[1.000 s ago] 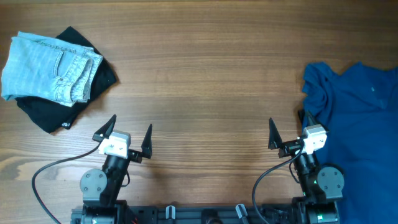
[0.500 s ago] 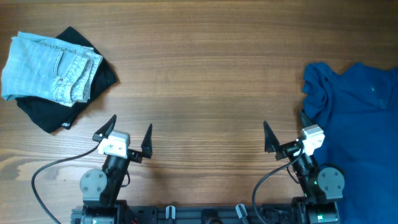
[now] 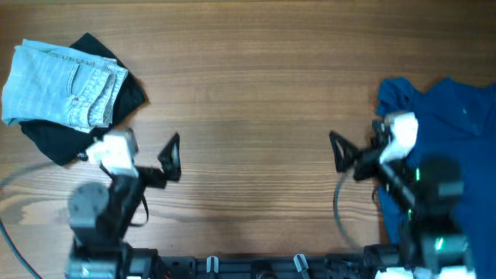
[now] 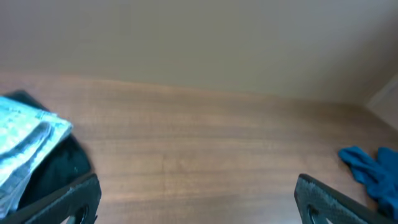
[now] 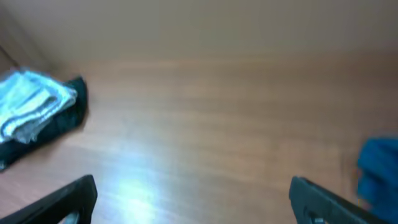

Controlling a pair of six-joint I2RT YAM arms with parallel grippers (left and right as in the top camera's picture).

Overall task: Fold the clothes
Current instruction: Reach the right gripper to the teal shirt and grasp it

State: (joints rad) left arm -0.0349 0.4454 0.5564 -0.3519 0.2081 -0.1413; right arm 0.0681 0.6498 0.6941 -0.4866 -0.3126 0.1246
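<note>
Wooden table [image 3: 256, 77] bears jeans [image 3: 66, 81] whole overhead, cropped in left wrist view.

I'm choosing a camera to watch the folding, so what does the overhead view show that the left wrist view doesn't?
Only overhead: both arms, the right gripper, open, and most of the blue shirt at the right of the table. Only left wrist: the pale wall beyond the table's far edge. Both: the jeans lying on the black garment, a corner of the shirt, and the open left gripper.
</note>
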